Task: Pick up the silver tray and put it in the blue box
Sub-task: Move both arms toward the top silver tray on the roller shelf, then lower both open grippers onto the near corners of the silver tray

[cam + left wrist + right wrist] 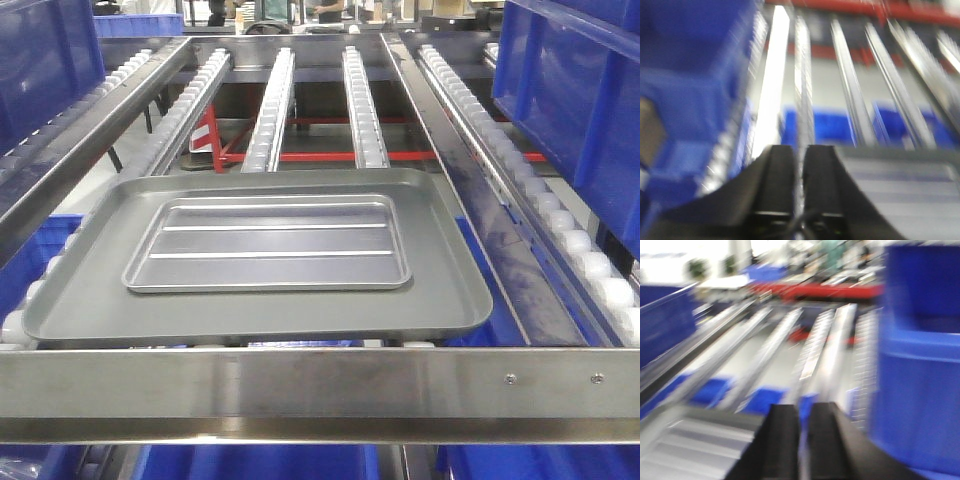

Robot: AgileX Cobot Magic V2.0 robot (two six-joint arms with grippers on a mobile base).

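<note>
The silver tray (268, 245) lies flat inside a larger dark grey tray (80, 300) on the roller rack, in the middle of the front view. Neither gripper shows in that view. Both wrist views are motion-blurred. My left gripper (801, 147) has its black fingers nearly together with nothing between them; blurred grey tray surface (905, 190) lies to its right. My right gripper (804, 407) looks the same, with grey tray surface (685, 450) to its left. A blue box (575, 90) stands at the right of the rack, close beside my right gripper (920, 370).
Another blue crate (40, 60) stands at the left (685, 75). Roller rails (270, 100) run away behind the trays. A steel crossbar (320, 390) spans the front. More blue crates (250, 462) sit below the rack.
</note>
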